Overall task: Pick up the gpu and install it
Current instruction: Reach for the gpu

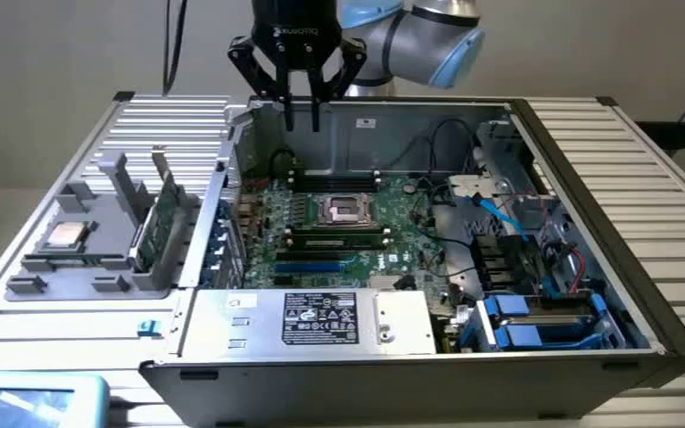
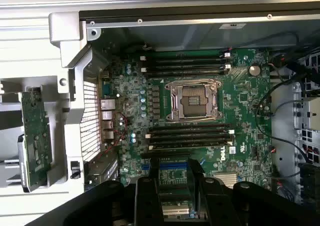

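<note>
Ribbed tabletop (image 1: 658,209): gpu (image 1: 164,218) sits unpicked in gray holder (image 1: 81,201) at nine o'clock of the computer case (image 1: 414,125); claw (image 1: 301,120) released, empty, at twelve.

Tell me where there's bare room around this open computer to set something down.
The ribbed tabletop is bare on the exterior view's right of the computer case and, on that view's left, behind the gray holder. Crowded: inside the case, circuit board and cables; the holder carries the card.
</note>
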Motion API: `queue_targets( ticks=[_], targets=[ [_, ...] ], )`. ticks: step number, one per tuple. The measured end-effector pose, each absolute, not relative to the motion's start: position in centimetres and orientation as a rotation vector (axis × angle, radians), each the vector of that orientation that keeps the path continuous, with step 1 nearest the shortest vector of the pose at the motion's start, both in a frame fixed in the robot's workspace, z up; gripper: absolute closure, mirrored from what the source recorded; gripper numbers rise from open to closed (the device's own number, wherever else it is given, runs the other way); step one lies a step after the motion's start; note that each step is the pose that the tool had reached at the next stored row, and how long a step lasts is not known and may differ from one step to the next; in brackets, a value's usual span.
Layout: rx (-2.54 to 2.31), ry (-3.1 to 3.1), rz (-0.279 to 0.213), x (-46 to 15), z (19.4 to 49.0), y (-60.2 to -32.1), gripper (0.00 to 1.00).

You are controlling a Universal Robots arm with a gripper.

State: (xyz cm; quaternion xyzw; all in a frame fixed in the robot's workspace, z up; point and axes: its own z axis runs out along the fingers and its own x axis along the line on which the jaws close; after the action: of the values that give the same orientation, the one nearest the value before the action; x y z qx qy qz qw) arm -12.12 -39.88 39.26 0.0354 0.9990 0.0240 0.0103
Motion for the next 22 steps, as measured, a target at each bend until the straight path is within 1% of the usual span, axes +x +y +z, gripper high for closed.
queue_targets(
  ticks=[14,22],
  targets=[
    [0.110,3.119,0.075,-12.2,39.3,-39.9,0.65],
    [0.111,3.121,0.075,-14.9,39.3,-39.7,0.65]
  ],
)
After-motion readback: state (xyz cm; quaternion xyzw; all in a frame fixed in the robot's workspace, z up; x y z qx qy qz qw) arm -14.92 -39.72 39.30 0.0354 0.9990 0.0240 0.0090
